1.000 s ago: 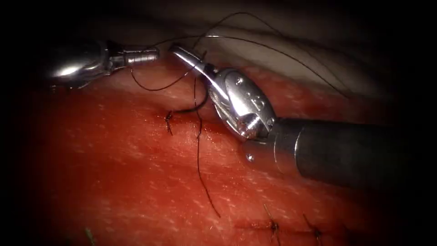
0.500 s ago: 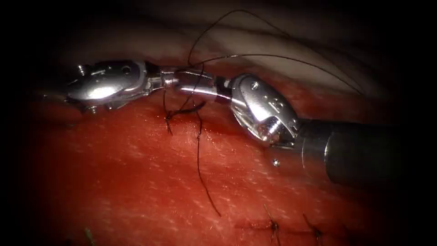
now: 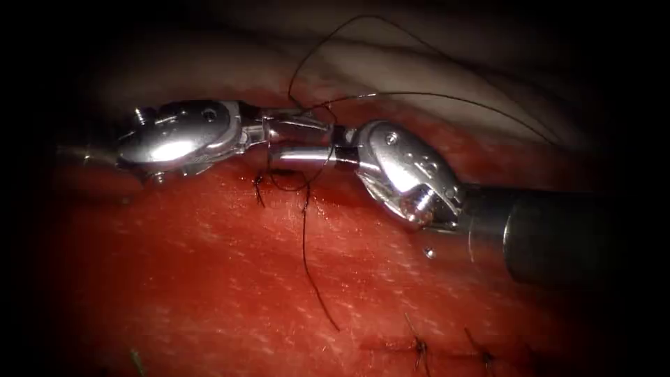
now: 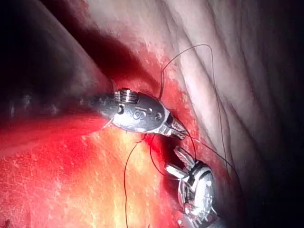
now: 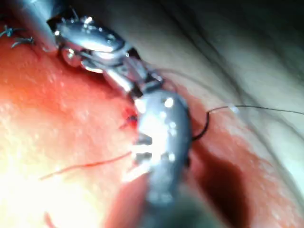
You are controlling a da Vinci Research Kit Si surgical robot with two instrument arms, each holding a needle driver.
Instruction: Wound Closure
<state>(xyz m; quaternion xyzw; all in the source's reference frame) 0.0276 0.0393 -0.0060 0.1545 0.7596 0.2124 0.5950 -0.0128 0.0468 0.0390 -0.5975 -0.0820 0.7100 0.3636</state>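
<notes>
Thread (image 3: 305,230): one strand leaves the stitch site and trails toward 6 o'clock across the tissue, ending free; further strands arc from the tool tips toward 12 and 3 o'clock. A loop lies around the right tool's jaws.
Stitch site (image 3: 259,183): a dark stitch sits on the cut, at 7 o'clock of the meeting tool tips.
Needle: cannot be made out; whether it is in the tissue cannot be told.
Left tool (image 3: 279,129): enters from 9 o'clock. Jaws lie together, tip beside the right tool's upper jaw; a thread strand runs at the tip, but a hold on it cannot be confirmed.
Right tool (image 3: 293,143): enters from 3 o'clock. Jaws stand apart, one above the other; nothing is clamped.
Change: one second ago the left tool stood well toward 9 o'clock, apart from the right tool; it has since advanced until the tips meet above the stitch, and the slack loop there has drawn in.
Meaning: judged as thread handling over this stitch.
Tissue (image 3: 209,279): red, wet; finished stitches (image 3: 419,345) lie toward 5 o'clock.
</notes>
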